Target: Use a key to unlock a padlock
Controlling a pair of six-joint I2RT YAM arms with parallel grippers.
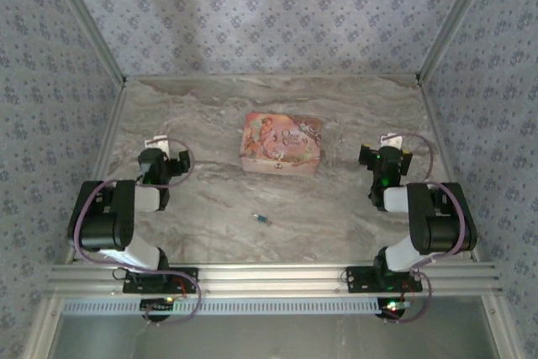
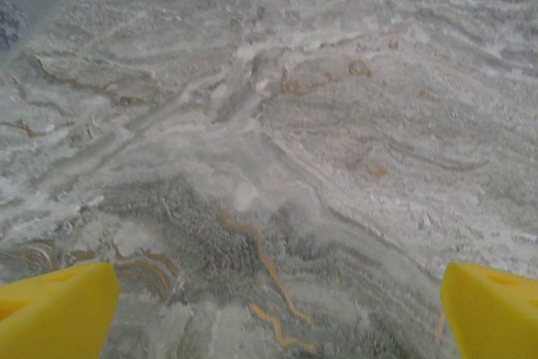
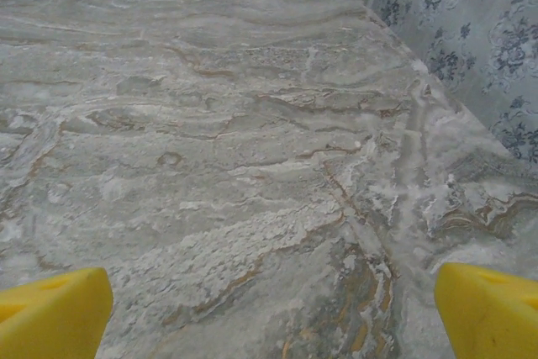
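Here we are over the marbled grey tabletop [image 1: 202,107], with an arm folded back on each side. The left gripper [image 1: 166,150] hangs at the left of the table, jaws spread as wide as they go. Its yellow fingertips [image 2: 59,313] sit out at the corners of its wrist view, with nothing but bare stone between them. Same story opposite: the right gripper [image 1: 385,153] is fully spread, yellow pads [image 3: 487,308] far apart, holding nothing.

And the prize, the tiny blue item with a silvery metal end [image 1: 263,219], lies flat in the near middle of the table. It is between the two arms and well apart from both. It looks very light, hard and smooth. I'd expect it to skid on the stone if nudged from one side, so a pinch from above across the blue body seems the best hold, leaving the metal end free. Whether it is a key or a padlock I cannot make out at this size.

Farther back, in the centre and apart from the blue item, stands the pink rectangular tin box with a printed picture on its lid [image 1: 282,144]. The lid is shut, so what is inside, if anything, is hidden.
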